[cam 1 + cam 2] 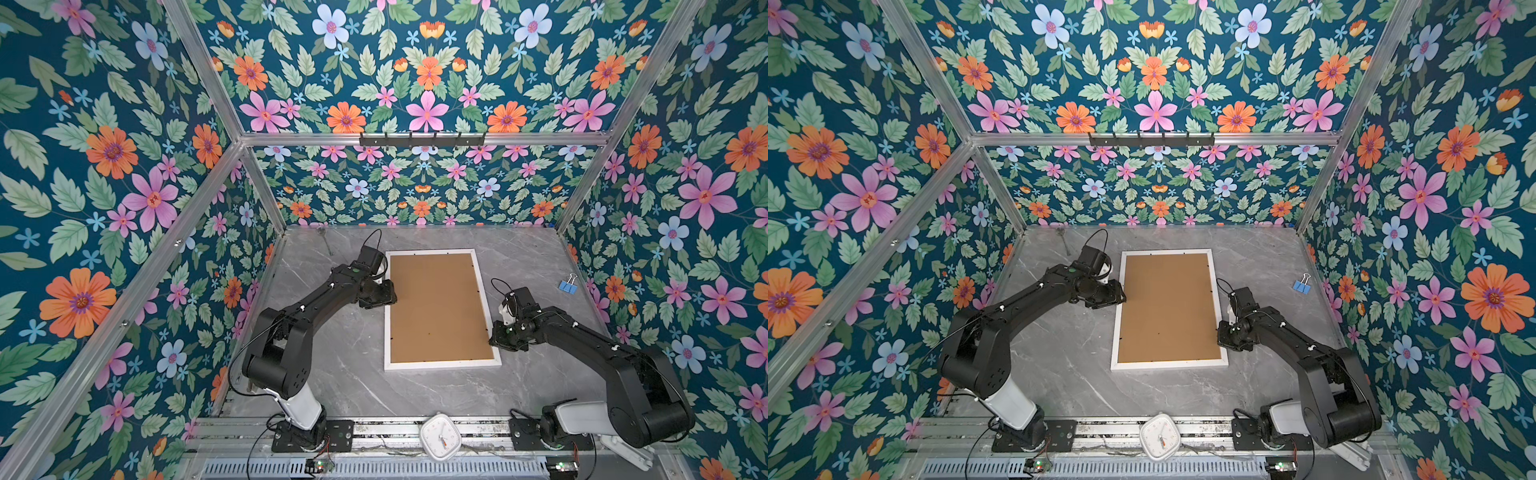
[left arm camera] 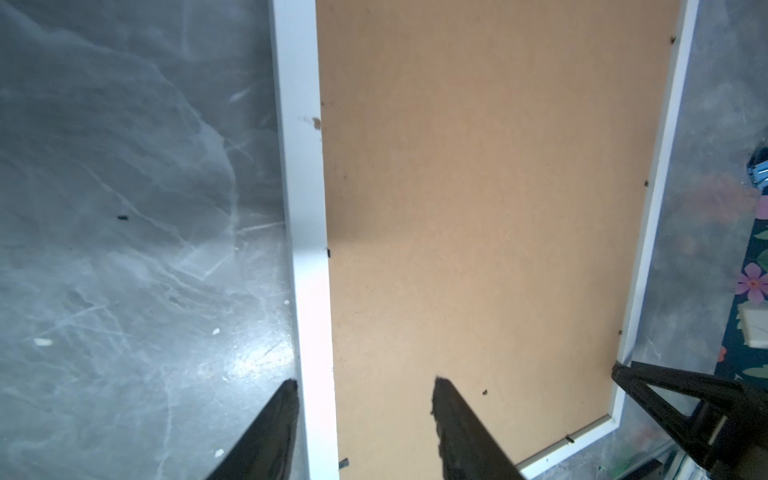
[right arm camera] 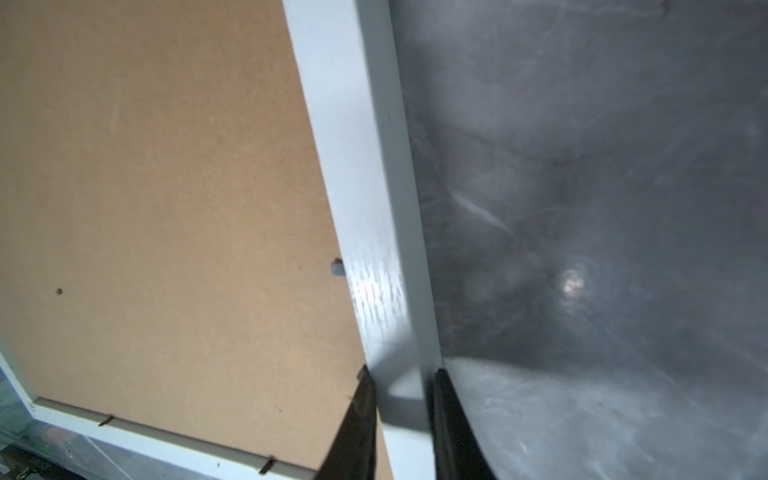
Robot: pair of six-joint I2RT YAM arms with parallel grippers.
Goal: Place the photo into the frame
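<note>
The frame (image 1: 442,365) (image 1: 1169,364) lies face down in the middle of the grey table, a brown backing board (image 1: 438,307) (image 1: 1169,307) filling it. The photo is hidden. My left gripper (image 1: 384,297) (image 2: 368,382) is open and straddles the frame's left rail (image 2: 305,187): one finger sits outside it over the table, the other stands well inside over the backing board (image 2: 490,208). My right gripper (image 1: 496,338) (image 3: 402,372) is shut on the frame's right rail (image 3: 365,208) near the front corner, one finger on each side of it.
A blue binder clip (image 1: 567,286) (image 1: 1301,286) lies on the table right of the frame. A white clock (image 1: 440,436) rests on the front rail between the arm bases. A small metal utensil (image 1: 326,241) lies at the back left. Floral walls close in three sides.
</note>
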